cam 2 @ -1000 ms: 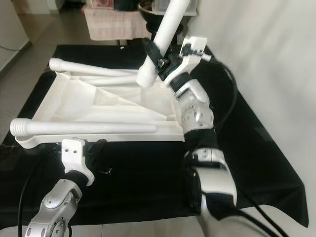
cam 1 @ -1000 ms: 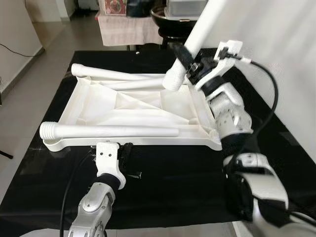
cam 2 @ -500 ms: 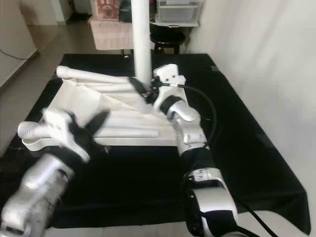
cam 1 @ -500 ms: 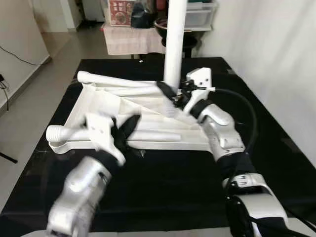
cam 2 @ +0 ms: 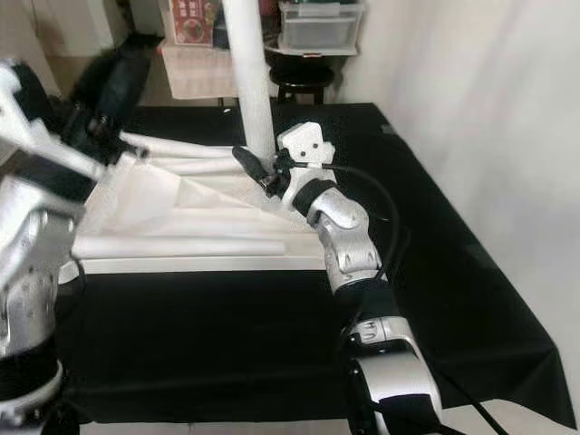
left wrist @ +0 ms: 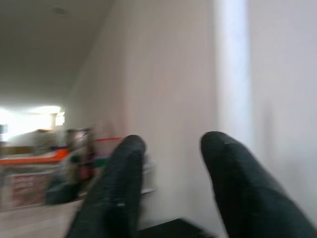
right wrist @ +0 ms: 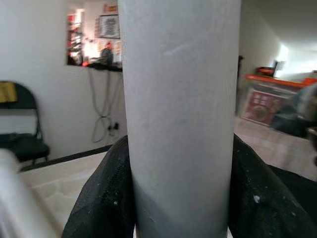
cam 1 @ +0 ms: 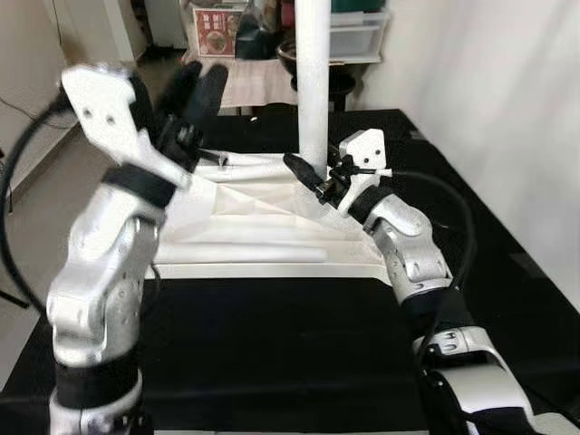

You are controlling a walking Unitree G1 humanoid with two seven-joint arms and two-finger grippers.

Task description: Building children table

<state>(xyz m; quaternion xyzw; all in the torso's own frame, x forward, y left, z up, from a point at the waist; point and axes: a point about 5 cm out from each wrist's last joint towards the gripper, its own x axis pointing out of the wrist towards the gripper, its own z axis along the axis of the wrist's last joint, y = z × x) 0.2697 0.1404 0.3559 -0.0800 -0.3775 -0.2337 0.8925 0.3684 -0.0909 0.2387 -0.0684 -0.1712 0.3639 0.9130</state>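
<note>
1. Tabletop (cam 1: 272,213), white, lies underside-up on a black cloth (cam 1: 299,344) covering the work surface.
2. Upright leg (cam 1: 313,82), white tube, stands vertical near the tabletop's far right corner; its top runs out of the head views.
3. Right gripper (cam 1: 317,177) pinches the upright leg low down, a black finger on each side; right wrist view shows the tube (right wrist: 178,114) clamped between both pads.
4. Loose leg (cam 1: 245,255) lies flat along the tabletop's near edge; another leg (cam 2: 195,149) lies along the far edge.
5. Left gripper (cam 1: 195,91) is raised high above the tabletop's left side, fingers spread, nothing between them; blurred. Left wrist view shows both fingers (left wrist: 119,188) apart against a pale wall.
6. Shelves, a stool and boxes stand beyond the cloth.
</note>
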